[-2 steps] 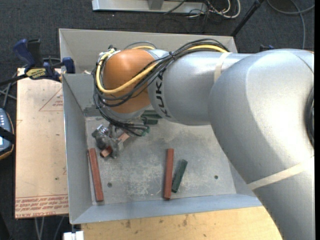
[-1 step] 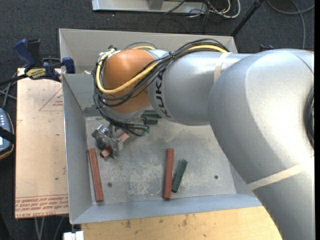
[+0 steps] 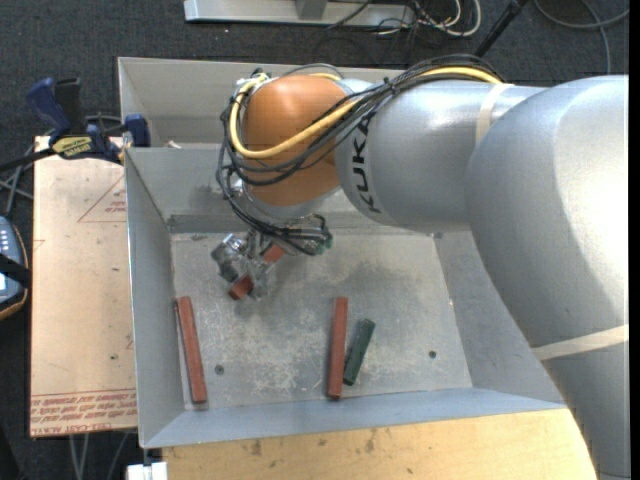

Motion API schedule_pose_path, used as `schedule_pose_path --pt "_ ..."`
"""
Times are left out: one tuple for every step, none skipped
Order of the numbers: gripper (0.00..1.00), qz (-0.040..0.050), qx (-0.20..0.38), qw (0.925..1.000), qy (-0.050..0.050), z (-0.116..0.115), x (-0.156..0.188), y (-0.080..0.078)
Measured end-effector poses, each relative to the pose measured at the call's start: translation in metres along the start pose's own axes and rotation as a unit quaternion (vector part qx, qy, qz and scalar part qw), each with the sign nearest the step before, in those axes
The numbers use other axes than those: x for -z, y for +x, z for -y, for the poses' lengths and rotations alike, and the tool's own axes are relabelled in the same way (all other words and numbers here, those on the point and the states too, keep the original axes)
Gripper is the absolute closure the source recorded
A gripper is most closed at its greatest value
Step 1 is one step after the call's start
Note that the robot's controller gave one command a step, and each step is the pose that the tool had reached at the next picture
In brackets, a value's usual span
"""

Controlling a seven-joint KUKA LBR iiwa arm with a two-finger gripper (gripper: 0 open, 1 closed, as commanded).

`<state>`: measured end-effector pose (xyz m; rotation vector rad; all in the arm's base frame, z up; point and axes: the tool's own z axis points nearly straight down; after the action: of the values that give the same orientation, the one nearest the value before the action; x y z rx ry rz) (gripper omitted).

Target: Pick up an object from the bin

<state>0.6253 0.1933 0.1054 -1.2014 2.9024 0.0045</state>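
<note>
Hanging low over a small red block (image 3: 240, 290), the gripper (image 3: 243, 271), clenched or released one cannot tell, has lifted nothing yet

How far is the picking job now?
Done: the end effector is low over the bin floor, back left. In hand: a small red piece sits at its tip; a grasp cannot be confirmed. Left: lifting something out. A left red stick, a middle red stick and a dark green stick lie near the front.
</note>
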Motion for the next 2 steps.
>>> schedule_pose_path --pt "1.00 -0.0001 -0.002 1.0000 0.002 0.002 0.063 -0.021" --pt "1.00 -0.0004 0.010 0.9999 0.000 -0.011 0.128 -0.002"
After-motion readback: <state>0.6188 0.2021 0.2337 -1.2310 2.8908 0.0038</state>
